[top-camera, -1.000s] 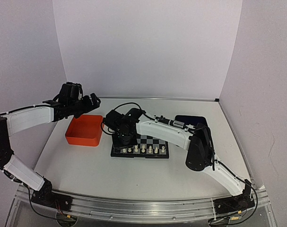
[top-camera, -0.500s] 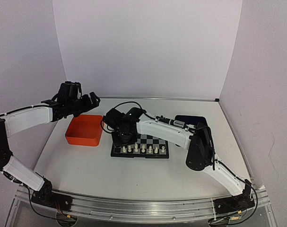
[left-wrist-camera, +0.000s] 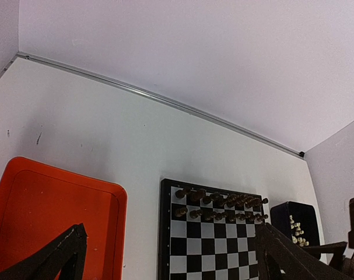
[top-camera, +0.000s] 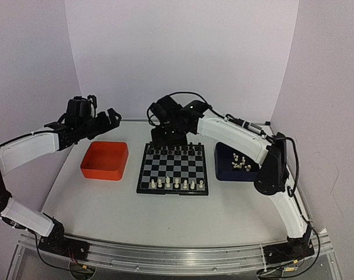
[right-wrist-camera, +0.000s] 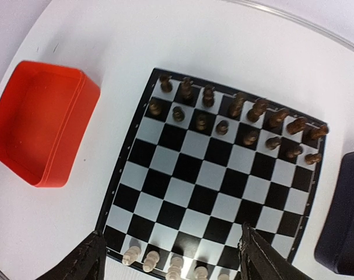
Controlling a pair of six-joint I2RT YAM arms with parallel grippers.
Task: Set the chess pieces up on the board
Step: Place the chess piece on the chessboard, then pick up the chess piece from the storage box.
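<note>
A white table [top-camera: 107,204] stands in a booth of plain pale walls [top-camera: 182,58], with a thin metal strip where the two meet.

The right gripper [right-wrist-camera: 172,233] hangs high above the board [right-wrist-camera: 211,175] and points down. Its two dark fingers [right-wrist-camera: 86,259] are spread wide with nothing between them. The board below is small and square, with black and pale checks inside a black border. It lies flat at the middle of the table, between an orange tray [top-camera: 105,160] on its left and a dark blue tray [top-camera: 223,166] just beside its right edge.

The cream chess pieces [top-camera: 177,184] are tiny. One row of them stands along the board's near edge, and more lie loose in the dark blue tray. Black pieces [right-wrist-camera: 235,116] fill the two far rows.

The right arm [top-camera: 235,137] rises from its base at the near right and bends high beside the blue tray. Its forearm stretches left, which puts the wrist over the board's far edge.

The left arm [top-camera: 31,146] reaches in from the left side. The left gripper [left-wrist-camera: 172,227] hovers above the table by the far side of the orange tray, fully spread and empty.
</note>
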